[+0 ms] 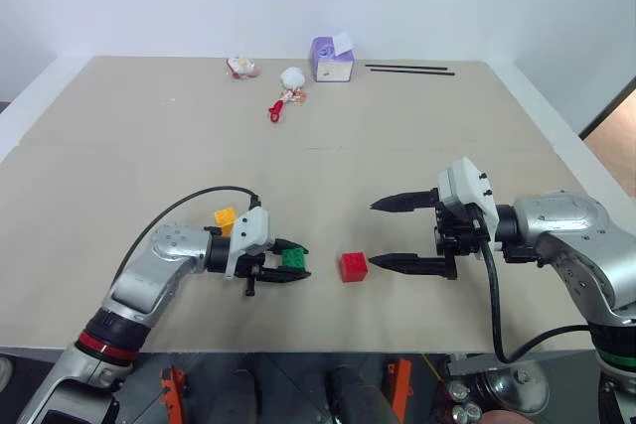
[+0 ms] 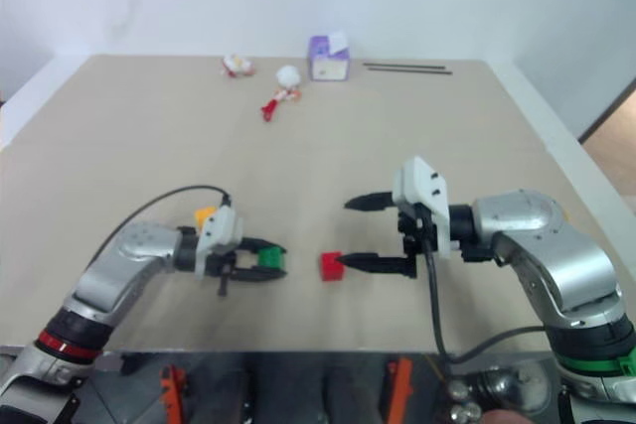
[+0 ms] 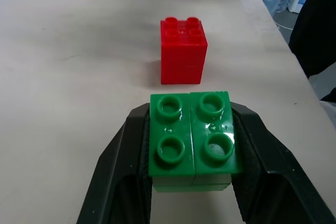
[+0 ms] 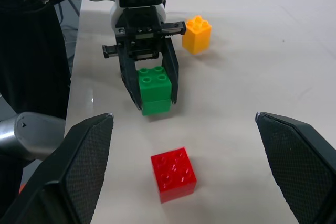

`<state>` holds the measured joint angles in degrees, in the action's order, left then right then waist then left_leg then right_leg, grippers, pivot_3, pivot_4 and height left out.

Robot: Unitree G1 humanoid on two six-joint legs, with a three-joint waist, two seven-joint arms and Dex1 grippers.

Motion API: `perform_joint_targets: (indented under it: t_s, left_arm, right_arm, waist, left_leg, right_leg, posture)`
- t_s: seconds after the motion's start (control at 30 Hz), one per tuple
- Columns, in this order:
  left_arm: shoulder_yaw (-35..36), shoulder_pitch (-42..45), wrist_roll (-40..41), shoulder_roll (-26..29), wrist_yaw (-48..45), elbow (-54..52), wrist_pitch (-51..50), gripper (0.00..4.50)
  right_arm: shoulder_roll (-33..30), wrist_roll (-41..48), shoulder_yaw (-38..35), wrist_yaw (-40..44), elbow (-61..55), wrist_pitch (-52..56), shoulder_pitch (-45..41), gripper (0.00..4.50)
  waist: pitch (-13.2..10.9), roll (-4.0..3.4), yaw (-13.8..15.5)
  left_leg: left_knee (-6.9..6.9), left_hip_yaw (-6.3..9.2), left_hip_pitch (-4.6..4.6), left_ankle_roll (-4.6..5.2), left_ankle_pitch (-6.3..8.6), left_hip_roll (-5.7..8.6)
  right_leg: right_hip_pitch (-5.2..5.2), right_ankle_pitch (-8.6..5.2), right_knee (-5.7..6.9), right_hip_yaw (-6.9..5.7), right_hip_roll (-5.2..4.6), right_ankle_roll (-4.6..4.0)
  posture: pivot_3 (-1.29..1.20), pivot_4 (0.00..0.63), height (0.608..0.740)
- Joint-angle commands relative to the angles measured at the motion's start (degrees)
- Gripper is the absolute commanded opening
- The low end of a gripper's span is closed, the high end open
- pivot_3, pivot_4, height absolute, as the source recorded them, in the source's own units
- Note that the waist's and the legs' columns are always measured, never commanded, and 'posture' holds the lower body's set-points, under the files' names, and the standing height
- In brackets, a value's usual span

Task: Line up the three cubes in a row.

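Item: red cube, taken as landmark. It is sitting studs-up on the tan table, near the front edge, gripped by nothing.

Item: green cube. It is sitting just to the robot's left of the red cube, apart from it by a narrow gap. The left gripper is clamping it, one black finger on each side face; the studded top is facing upward, so the grip is leaving the top clear and keeping the block square to its neighbour. Whether the block is resting on the table or hanging just above it cannot be told.

Item: yellow-orange cube. It is standing further to the robot's left of the red cube, beyond the green one and set back toward the far edge, so it is lying off the line the other two are forming. It is probably the last piece to bring in.

Item: right gripper. Jaws are standing wide apart and holding nothing; its lower finger tip is pointing at the red cube from the robot's right, just beside it, likely waiting clear while the left arm is working.
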<state>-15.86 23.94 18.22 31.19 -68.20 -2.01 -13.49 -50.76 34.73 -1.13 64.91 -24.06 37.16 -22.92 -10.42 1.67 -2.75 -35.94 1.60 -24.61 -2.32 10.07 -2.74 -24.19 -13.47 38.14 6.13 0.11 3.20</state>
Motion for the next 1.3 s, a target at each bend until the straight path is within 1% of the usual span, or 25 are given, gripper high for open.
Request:
perform_joint_targets:
  t_s: [0.03, 0.17, 0.4, 0.47, 0.63, 0.67, 0.83, 1.0, 1.07, 1.17, 1.3]
  left_arm:
    - [-1.1, 1.3, -1.7, -1.9, -0.4, 2.3, 2.7, 1.34]
    - [-2.2, 0.9, -3.1, -3.1, -0.6, 3.9, 3.8, 1.34]
    - [-2.6, 0.2, -4.1, -3.4, -0.5, 4.1, 3.7, 1.34]
    - [-2.4, 0.3, -4.3, -3.5, -0.4, 4.2, 4.0, 2.39]
    - [-0.9, -0.1, -3.2, -3.4, -0.3, 2.9, 4.0, 4.06]
    - [-0.3, -0.3, -2.6, -3.3, -0.1, 2.0, 3.5, 4.47]
    - [2.7, -1.1, 0.5, -2.6, 1.4, -2.2, 0.8, 4.47]
    - [11.5, -0.7, 10.1, -1.6, 7.2, -11.2, -10.8, 4.47]
    - [14.9, -1.0, 10.8, -0.7, 10.8, -12.8, -13.1, 4.47]
    - [21.9, -2.0, 11.4, 0.3, 16.6, -11.6, -14.2, 4.47]
    - [24.7, -3.7, 10.1, 3.0, 16.2, -7.7, -11.8, 4.47]
  right_arm:
    - [-1.0, 1.0, -2.3, -0.6, -2.1, -0.1, -0.1, 4.5]
    - [-0.9, 1.1, -2.3, -1.0, -2.1, -0.1, -0.3, 4.5]
    - [-1.2, 1.0, -2.1, -1.1, -2.0, -0.3, -0.1, 4.5]
    - [-1.3, 1.1, -2.1, -1.0, -2.0, -0.3, -0.2, 4.5]
    - [-1.3, 1.3, -2.0, -0.8, -1.8, -0.3, -0.4, 4.5]
    - [-1.3, 1.4, -2.0, -0.8, -1.8, -0.3, -0.5, 4.5]
    - [-1.2, 1.6, -1.9, -0.7, -1.5, -0.4, -0.7, 4.5]
    - [-0.5, 2.1, -2.2, -1.2, -1.0, -0.7, -1.7, 4.5]
    - [0.8, 2.2, -2.2, -2.3, -0.3, -1.0, -2.9, 4.5]
    - [3.3, 1.4, -1.2, -4.1, 1.3, -1.5, -5.4, 4.5]
    - [5.7, 0.7, 0.7, -4.1, 3.0, -2.4, -7.6, 4.5]
  waist:
    - [0.0, 0.0, 0.0]
    - [0.0, 0.0, 0.0]
    - [0.0, -0.01, 0.0]
    - [0.0, -0.01, 0.0]
    - [0.0, -0.01, 0.0]
    - [0.0, -0.01, 0.0]
    - [0.0, -0.01, 0.0]
    - [0.0, -0.01, 0.0]
    - [0.0, -0.01, -0.1]
    - [0.0, 0.0, -0.1]
    - [0.0, -0.01, 0.0]
  left_leg:
    - [-0.01, 0.0, 0.0, 0.0, 0.0, 0.0]
    - [-0.03, 0.0, 0.0, 0.0, 0.0, 0.0]
    - [-0.03, 0.0, 0.0, 0.0, 0.0, 0.01]
    - [-0.04, 0.0, 0.01, 0.0, 0.0, 0.01]
    - [-0.06, 0.0, 0.0, 0.0, 0.0, 0.01]
    - [-0.05, 0.0, 0.0, 0.0, 0.0, 0.01]
    - [-0.04, 0.0, 0.0, 0.0, 0.0, 0.0]
    - [-0.05, 0.0, 0.0, 0.0, 0.0, -0.01]
    - [-0.05, 0.0, 0.02, 0.0, 0.0, -0.01]
    - [-0.05, 0.01, 0.07, 0.0, 0.0, -0.02]
    - [-0.04, 0.03, 0.07, 0.01, -0.02, -0.05]
  right_leg:
    - [0.0, 0.02, 0.0, 0.01, 0.0, 0.0]
    - [0.0, 0.03, 0.0, 0.01, 0.01, -0.01]
    - [0.03, 0.03, 0.0, 0.02, 0.0, 0.0]
    - [0.04, 0.03, 0.0, 0.02, 0.0, 0.0]
    - [0.03, 0.04, 0.0, 0.02, 0.0, 0.01]
    - [0.03, 0.04, 0.0, 0.02, 0.0, 0.01]
    - [0.03, 0.04, 0.0, 0.02, 0.0, 0.01]
    - [0.02, 0.05, 0.01, 0.02, 0.01, 0.03]
    - [0.04, 0.05, 0.01, 0.02, 0.01, 0.03]
    - [0.04, 0.09, 0.01, 0.02, 0.04, 0.01]
    - [0.04, 0.13, 0.0, 0.01, 0.09, -0.05]
  posture:
    - [0.0, 0.15, 0.74]
    - [0.0, 0.15, 0.74]
    - [0.0, 0.15, 0.74]
    - [0.0, 0.15, 0.74]
    - [0.0, 0.15, 0.74]
    - [0.0, 0.15, 0.74]
    - [0.0, 0.15, 0.74]
    - [0.0, 0.15, 0.74]
    - [0.0, 0.15, 0.74]
    - [0.0, 0.15, 0.74]
    - [0.0, 0.15, 0.74]
